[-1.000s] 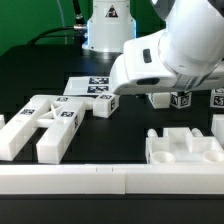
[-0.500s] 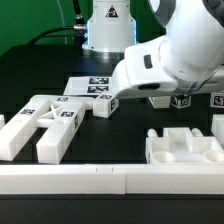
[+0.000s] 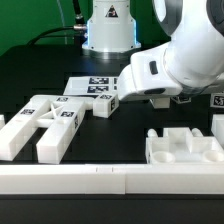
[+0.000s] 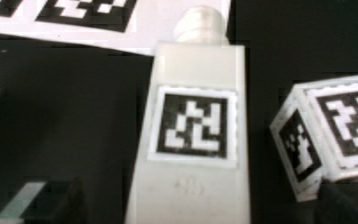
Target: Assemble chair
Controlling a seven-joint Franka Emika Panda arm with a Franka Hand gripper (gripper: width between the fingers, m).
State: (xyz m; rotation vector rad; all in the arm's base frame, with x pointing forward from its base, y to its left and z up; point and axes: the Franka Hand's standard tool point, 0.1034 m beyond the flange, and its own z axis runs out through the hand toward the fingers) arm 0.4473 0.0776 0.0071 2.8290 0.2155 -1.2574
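Several items rest on the black bench (image 3: 125, 135). Slotted chair panel (image 3: 45, 122): well apart from the hand (image 3: 152, 96), toward the exterior view's left. Recessed chair block (image 3: 185, 148): near the hand, toward the exterior camera. Tagged chair bar (image 4: 194, 120): below the hand, lying flat, not gripped. Hand jaws: wide apart, holding nothing. Tagged cube (image 4: 336, 135): just beside the bar.

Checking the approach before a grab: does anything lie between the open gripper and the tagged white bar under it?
Nothing visible covers the bar; a tagged cube sits close beside it and might crowd the grip.
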